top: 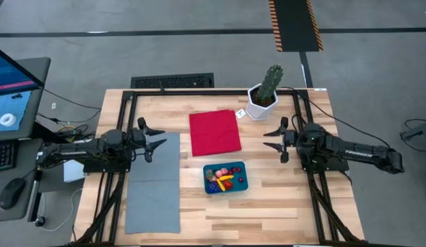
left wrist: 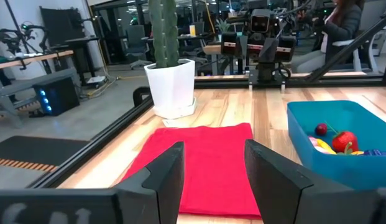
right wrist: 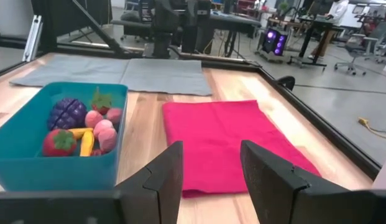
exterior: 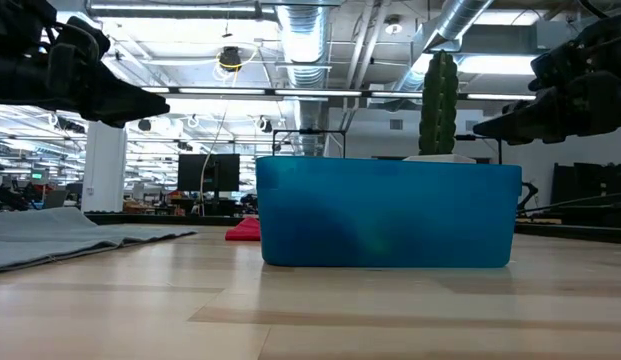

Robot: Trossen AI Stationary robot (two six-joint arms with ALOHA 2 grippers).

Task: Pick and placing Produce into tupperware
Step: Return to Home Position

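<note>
we see bare table (top: pixel 281 199) wood between the left gripper (top: pixel 163 139) and the right gripper (top: pixel 265 139), with only the flat red cloth (top: pixel 215 132) lying between them. the tupperware (top: pixel 226 178), just beside the cloth, is a low wall mid-table. the potted cactus (top: pixel 265 92) stands tall near the right gripper. the grey mat (top: pixel 154 185) lies flat under the left gripper.

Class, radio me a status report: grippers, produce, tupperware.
Left gripper open, empty, over the grey mat. Right gripper open, empty, beside the red cloth. Produce inside tupperware. Nothing obstructing.
</note>
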